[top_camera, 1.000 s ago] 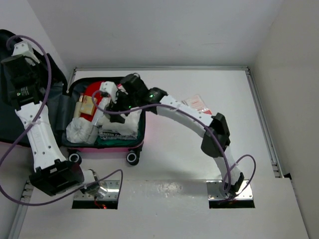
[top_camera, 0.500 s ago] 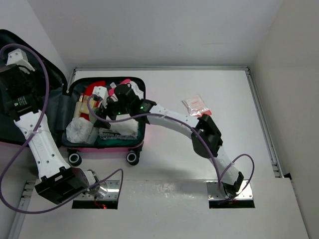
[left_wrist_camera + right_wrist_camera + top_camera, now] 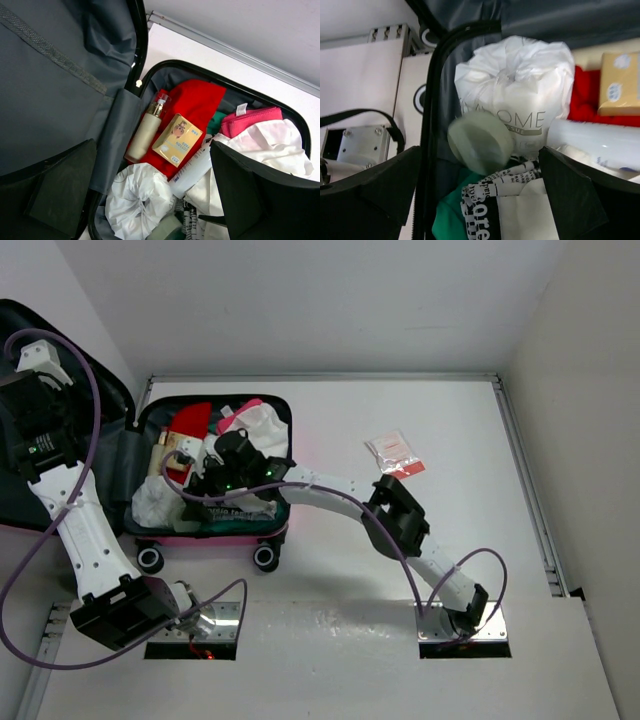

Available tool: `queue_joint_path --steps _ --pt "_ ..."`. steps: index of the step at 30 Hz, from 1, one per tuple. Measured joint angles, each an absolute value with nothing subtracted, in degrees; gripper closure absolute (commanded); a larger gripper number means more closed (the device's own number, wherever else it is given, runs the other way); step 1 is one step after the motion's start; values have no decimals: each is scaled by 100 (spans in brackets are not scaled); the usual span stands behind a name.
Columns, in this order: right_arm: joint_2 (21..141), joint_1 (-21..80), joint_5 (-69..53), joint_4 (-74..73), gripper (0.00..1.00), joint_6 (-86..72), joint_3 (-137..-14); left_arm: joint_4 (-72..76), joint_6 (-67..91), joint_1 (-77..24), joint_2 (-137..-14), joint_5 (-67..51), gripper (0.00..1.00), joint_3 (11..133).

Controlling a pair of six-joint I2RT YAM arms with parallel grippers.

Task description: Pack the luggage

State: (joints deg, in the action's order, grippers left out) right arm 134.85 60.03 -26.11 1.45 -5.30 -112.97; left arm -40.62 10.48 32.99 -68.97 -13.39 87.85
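The luggage [image 3: 220,537], a bright pink suitcase with dark grey lining, lies open at the table's left, its lid [image 3: 50,100] raised under my left gripper [image 3: 48,435]. It holds a red cloth [image 3: 197,100], a cream bottle [image 3: 144,135], a yellow cotton-pads box [image 3: 177,140], a white tube [image 3: 192,170], a tied white plastic bag [image 3: 137,200], a pink pouch [image 3: 250,120] and white cloth. My left gripper [image 3: 150,170] is open and empty over the open lid. My right gripper [image 3: 225,475] is inside the case, open [image 3: 480,155]. A blurred pale green round container [image 3: 480,141] lies between its fingers, over green cloth [image 3: 447,220].
A red and white packet [image 3: 395,453] lies on the white table right of the case. A black-and-white printed bag [image 3: 495,200] lies in the case's near part. The case's black wheels [image 3: 265,558] face the arm bases. A metal rail [image 3: 525,480] edges the table on the right.
My right gripper has moved left and nearer, from over the case's middle to over its near middle. My left arm barely moved over the lid.
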Motion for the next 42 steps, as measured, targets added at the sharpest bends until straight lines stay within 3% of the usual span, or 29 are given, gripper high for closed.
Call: queue_joint_path --steps 5,8,11,13,20,23,27,38,41,42 --pt "13227 5846 -2545 123 0 -646 -11349 -4029 1037 3299 -6897 -1444 0 8746" --pt "12700 5537 -2377 117 6 -897 -11100 -3927 1035 3269 -6895 -1535 0 8691" --pt "11758 4941 -2115 104 18 -1170 -10527 -3850 899 3055 -6912 -1693 4 8691" --pt "11065 4340 -2008 14 25 -1354 -10138 -3820 751 2604 -6973 -1831 6 8750" --pt "9553 1476 -1555 -1140 23 -1505 -9148 -3671 261 631 -7454 -1931 7 9017" --pt "9765 829 -1291 -1844 22 -1162 -8897 -3691 40 54 -7614 -1638 4 9035" --pt "10429 709 -985 -2423 24 -604 -8471 -3715 -64 -331 -7824 -1267 3 9179" --pt "11876 1085 -620 -2794 16 318 -8420 -3809 73 40 -7872 -1151 1 9209" --pt "12143 1179 -550 -2790 17 515 -8527 -3809 73 99 -7813 -1146 1 9164" --pt "12215 1199 -499 -2792 23 593 -8554 -3813 73 132 -7782 -1133 1 9142"
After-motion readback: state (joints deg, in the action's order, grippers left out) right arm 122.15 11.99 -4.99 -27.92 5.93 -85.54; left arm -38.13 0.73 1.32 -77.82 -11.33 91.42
